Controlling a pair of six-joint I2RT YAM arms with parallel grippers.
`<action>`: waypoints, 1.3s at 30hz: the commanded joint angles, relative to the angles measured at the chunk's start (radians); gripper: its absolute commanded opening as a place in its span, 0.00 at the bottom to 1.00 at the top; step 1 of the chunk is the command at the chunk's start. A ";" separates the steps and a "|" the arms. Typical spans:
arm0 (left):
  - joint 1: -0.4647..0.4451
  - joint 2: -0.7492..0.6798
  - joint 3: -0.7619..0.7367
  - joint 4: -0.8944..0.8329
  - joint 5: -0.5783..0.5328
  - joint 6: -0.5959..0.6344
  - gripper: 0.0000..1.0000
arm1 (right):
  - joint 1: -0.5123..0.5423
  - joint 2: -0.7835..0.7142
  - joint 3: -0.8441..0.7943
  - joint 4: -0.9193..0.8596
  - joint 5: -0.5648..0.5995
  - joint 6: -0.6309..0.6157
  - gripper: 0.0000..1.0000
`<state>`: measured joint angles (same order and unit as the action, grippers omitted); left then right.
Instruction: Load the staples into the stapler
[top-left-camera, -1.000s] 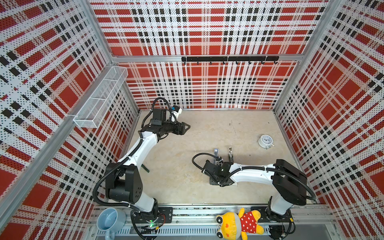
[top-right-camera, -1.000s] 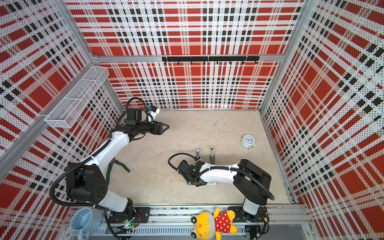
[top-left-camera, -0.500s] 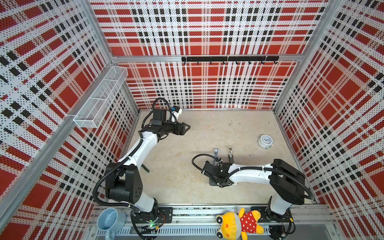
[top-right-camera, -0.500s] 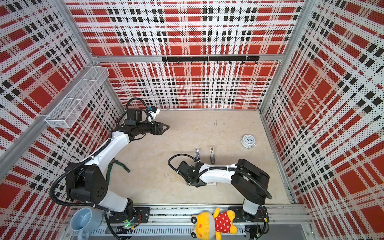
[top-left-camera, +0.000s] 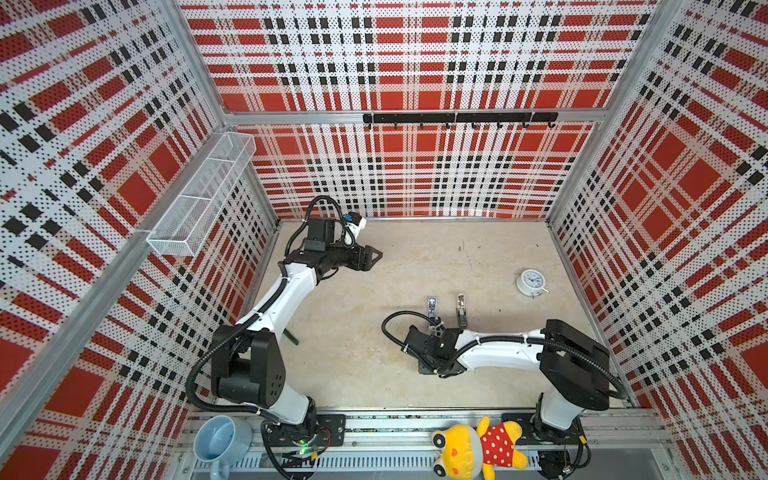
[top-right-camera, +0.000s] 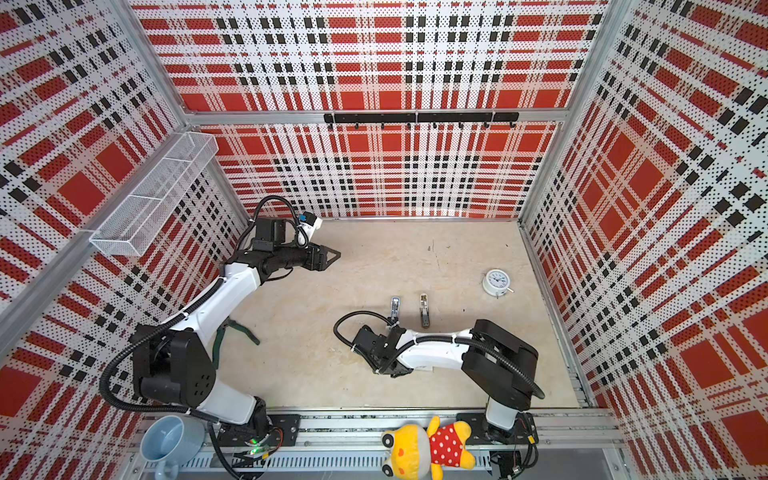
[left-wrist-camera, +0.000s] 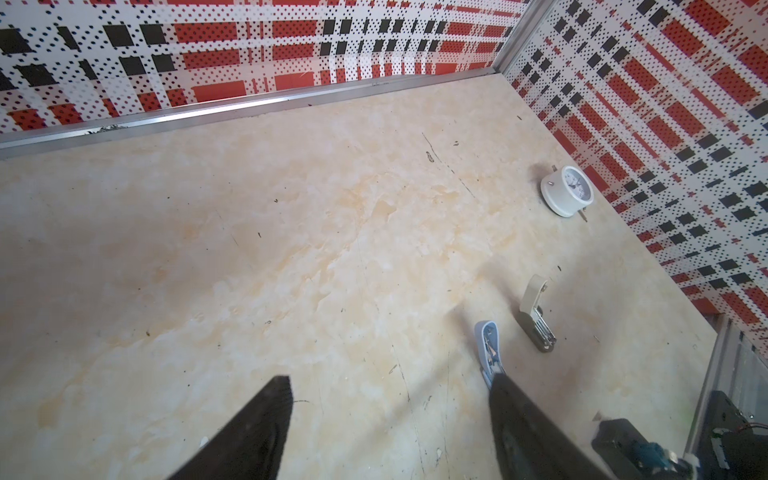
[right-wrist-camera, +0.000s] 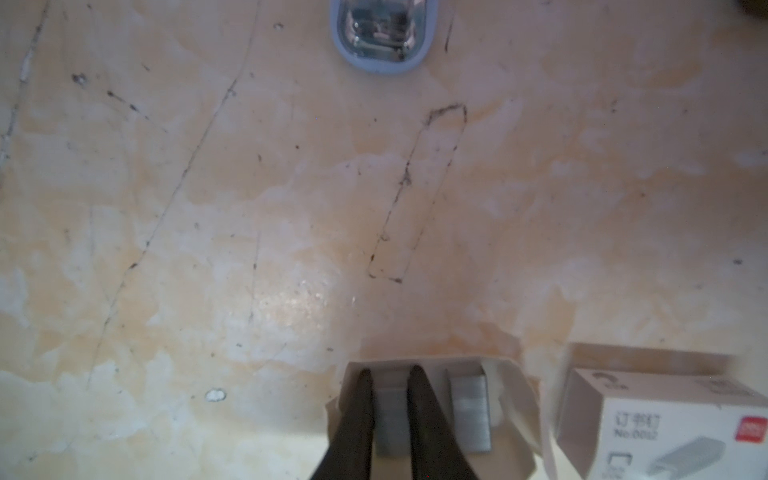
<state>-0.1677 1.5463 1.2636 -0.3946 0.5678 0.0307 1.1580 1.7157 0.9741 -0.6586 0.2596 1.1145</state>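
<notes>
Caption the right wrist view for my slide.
Right end effector pinching a silver-grey metal staple block in its white card tray, light-blue plastic stapler beyond.

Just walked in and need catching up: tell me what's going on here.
The right hand is down in a white card tray, pinching a block of staples not yet lifted out. The blue stapler lies open on the table nearby, unloaded. The left hand hangs open near the back wall, holding nothing.

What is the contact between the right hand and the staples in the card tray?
Touching. In the right wrist view the right hand straddles one block of the staples, both fingers flush against its sides with no gap visible.
</notes>
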 joint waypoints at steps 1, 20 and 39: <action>-0.008 -0.027 -0.010 -0.011 -0.007 0.006 0.77 | 0.011 0.000 0.023 -0.030 0.025 0.003 0.20; -0.024 -0.025 -0.007 -0.012 -0.018 0.002 0.77 | 0.019 -0.009 0.013 -0.015 0.021 0.005 0.21; -0.029 -0.029 -0.009 -0.017 -0.023 0.007 0.77 | 0.029 0.009 -0.038 0.027 0.005 0.035 0.20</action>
<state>-0.1905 1.5459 1.2629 -0.3973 0.5488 0.0315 1.1793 1.7145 0.9657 -0.6399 0.2676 1.1236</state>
